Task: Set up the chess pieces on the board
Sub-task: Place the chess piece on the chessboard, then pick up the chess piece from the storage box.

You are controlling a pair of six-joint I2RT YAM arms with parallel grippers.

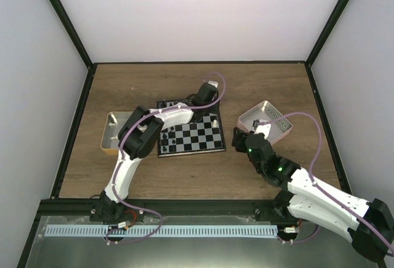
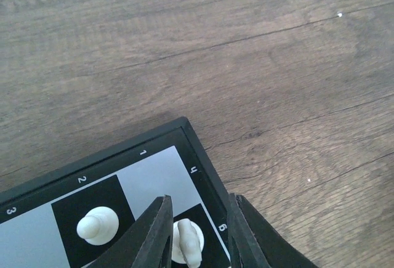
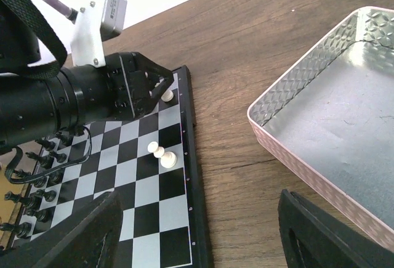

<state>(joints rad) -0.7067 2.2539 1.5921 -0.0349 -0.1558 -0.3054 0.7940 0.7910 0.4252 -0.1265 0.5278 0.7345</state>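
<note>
The left gripper (image 2: 199,201), jaws slightly parted around but not clamping the white piece (image 2: 188,242) standing on the dark square next to the board's (image 2: 123,151) corner square, should, I judge, widen a touch and rise straight up, clear of the neighbouring pawn (image 2: 97,225), while the right gripper (image 3: 200,197) hangs wide open and empty.

Pink tray (image 1: 280,121), tan, perhaps metal, tray (image 1: 109,131) on wooden table (image 1: 197,169)

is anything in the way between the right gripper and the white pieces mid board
Nothing visible. The right gripper holds its jaws open towards the white pieces across bare squares of the board. The left gripper sits at the far corner, beyond them, not between.
</note>
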